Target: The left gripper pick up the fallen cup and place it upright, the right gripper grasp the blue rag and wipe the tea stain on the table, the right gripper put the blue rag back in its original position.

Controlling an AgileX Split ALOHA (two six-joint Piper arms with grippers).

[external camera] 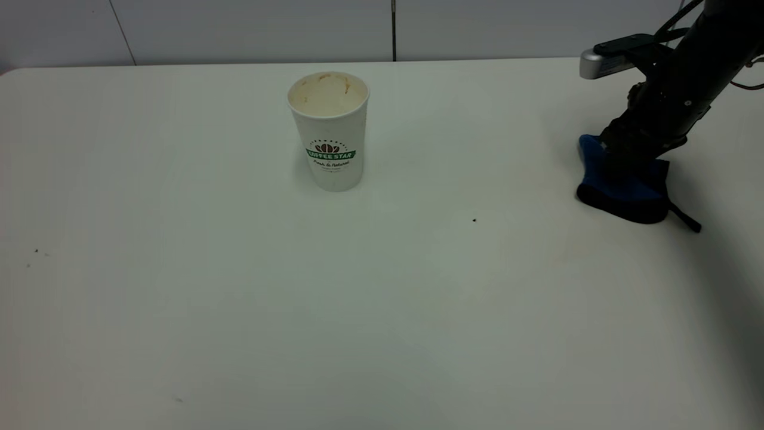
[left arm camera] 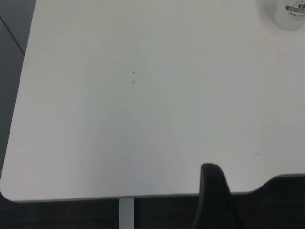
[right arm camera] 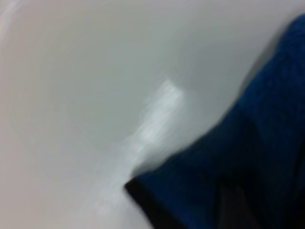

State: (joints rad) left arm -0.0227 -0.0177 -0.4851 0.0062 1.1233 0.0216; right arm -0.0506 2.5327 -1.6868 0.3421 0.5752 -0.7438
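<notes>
The white paper cup [external camera: 329, 130] with the green logo band stands upright on the large white tabletop [external camera: 179, 269], rim up, interior brown-streaked, so step one reads as done. No tea stain is visible anywhere near the cup; only a tiny black speck [external camera: 474, 220] sits off to the cup's right and nearer the camera. That suggests the wipe is done too, and the rag return is in hand.

The small royal-blue fleecy rag [external camera: 627, 188] with black edging lies far right of the cup, close to the table's right edge, bunched up rather than flat, with its short black strap [external camera: 685, 218] trailing away from the cup. The slim black right gripper [external camera: 621, 156] is pressed down into the top of the rag. Its jaws are buried behind the arm and cloth, so whether they are apart or clamped cannot be told (the right wrist view shows only blue cloth against white table).

Handling judgement: the rag is soft, light and limp, will sag and drag, and is best pinched at the raised bunched middle, not the strap. The cup is light, thin-walled and easy to tip or crush.

The left gripper [left arm camera: 214, 200] is parked off the table's near-left corner, well away from the cup; only one dark fingertip shows, jaws open.
</notes>
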